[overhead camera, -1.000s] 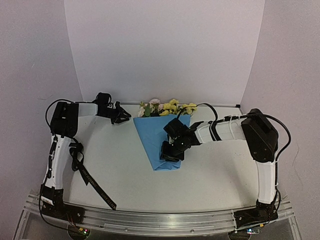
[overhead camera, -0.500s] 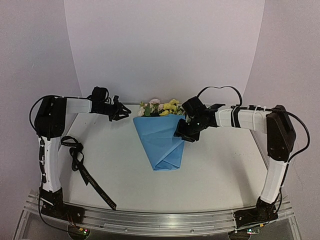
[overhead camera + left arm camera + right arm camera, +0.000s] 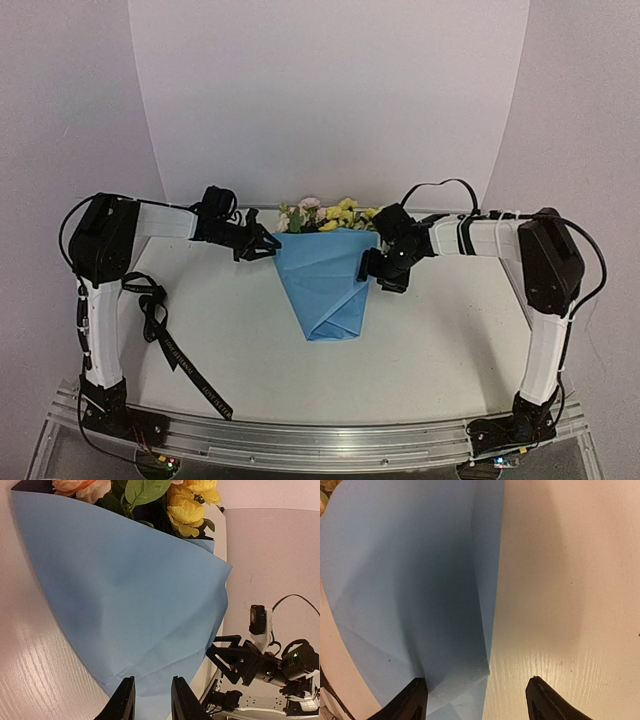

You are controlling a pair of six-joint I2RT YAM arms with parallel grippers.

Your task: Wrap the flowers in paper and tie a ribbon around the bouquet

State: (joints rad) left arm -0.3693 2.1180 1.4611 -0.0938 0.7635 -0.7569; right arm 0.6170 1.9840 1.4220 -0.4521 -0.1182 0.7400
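The bouquet lies in the middle of the table, its light blue paper [image 3: 325, 285] folded into a cone with the point toward me. The yellow and pink flowers [image 3: 325, 215] stick out at the far end, and show again as flowers [image 3: 192, 507] in the left wrist view. My left gripper [image 3: 262, 245] sits at the cone's upper left edge, its fingers [image 3: 125, 700] a narrow gap apart over the paper [image 3: 130, 595] with nothing between them. My right gripper [image 3: 385, 270] stands wide open at the cone's right edge [image 3: 490, 605]. The black ribbon [image 3: 175, 350] lies loose on the left of the table.
White backdrop walls close the table in at the back and both sides. An aluminium rail [image 3: 300, 440] with the arm bases runs along the near edge. The ribbon's far end loops beside the left arm's upright link [image 3: 100, 310].
My right gripper has let go of the cone's lower part, moved up to its right edge and opened wide. My left gripper has moved right, up to the cone's upper left edge.
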